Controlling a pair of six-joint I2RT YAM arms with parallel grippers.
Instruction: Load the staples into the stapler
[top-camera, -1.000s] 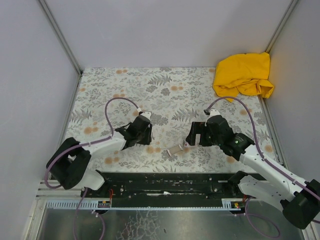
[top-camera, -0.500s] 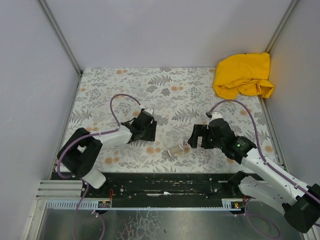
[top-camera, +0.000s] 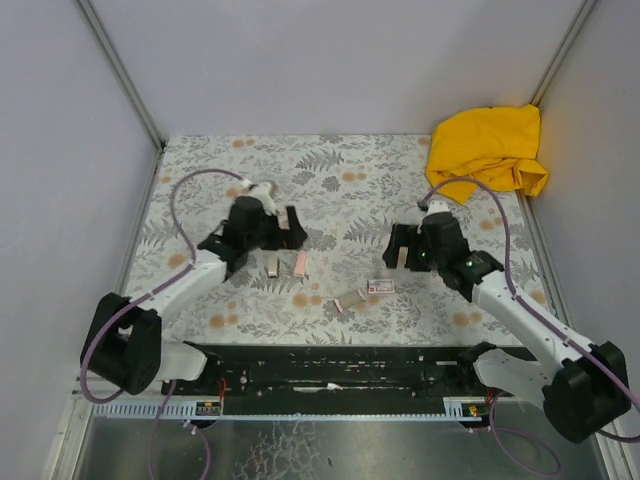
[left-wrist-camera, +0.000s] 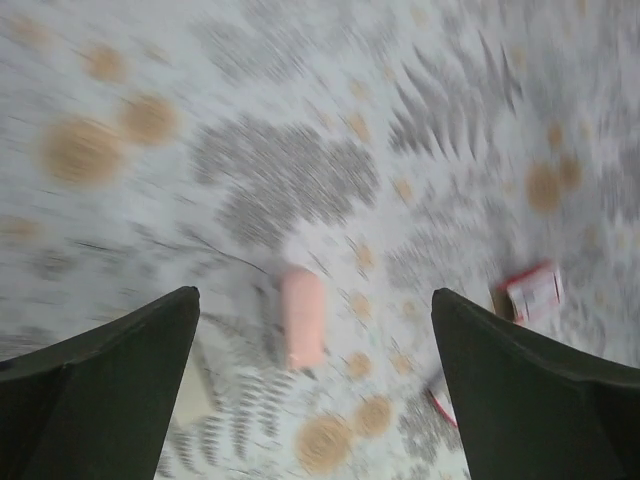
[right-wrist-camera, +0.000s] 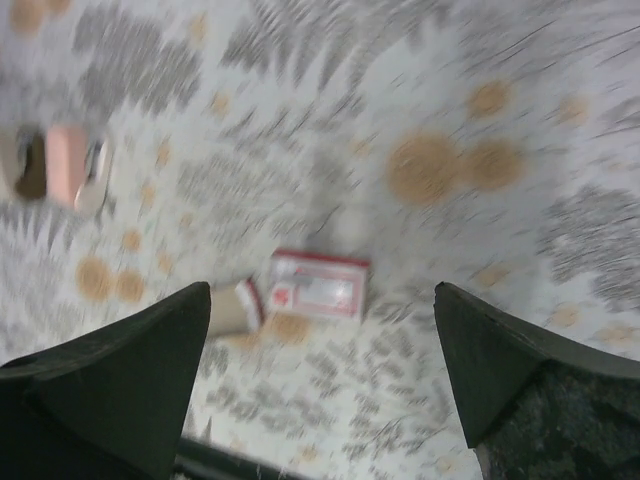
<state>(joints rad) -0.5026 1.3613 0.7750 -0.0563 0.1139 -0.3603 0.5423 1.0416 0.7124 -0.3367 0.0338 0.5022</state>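
Nearest to the arm bases, on the flowered desk (top-camera: 330, 170), a small beige tray (top-camera: 350, 301) lies at a slant. Just beside it, on its right and a little farther, lies the white box with red print (top-camera: 380, 286), flat on the desk. The right wrist view shows the same pair, the box (right-wrist-camera: 318, 285) close beside the tray (right-wrist-camera: 235, 308). This view is blurred, and the staples are too small to make out in any view.

Farther in, the stapler (top-camera: 300, 263) lies flat on the desk as a pale-pink piece, left of the box and apart from it. A pale piece (top-camera: 272, 264) lies just beside the stapler on its left, parallel to it. I cannot tell if the two are joined.

The left hand (top-camera: 283, 228) hangs just beyond the stapler. It is spread wide and grips nothing. In the left wrist view its dark fingers (left-wrist-camera: 90, 400) stand at both edges, and the stapler (left-wrist-camera: 302, 318) shows on the desk below, between them.

The right hand (top-camera: 400, 250) hangs just beyond the box, on the right side, well apart from the left hand. Its fingers (right-wrist-camera: 100, 380) are also wide apart and hold nothing.

In the far right corner a crumpled yellow cloth (top-camera: 487, 150) lies against the wall.
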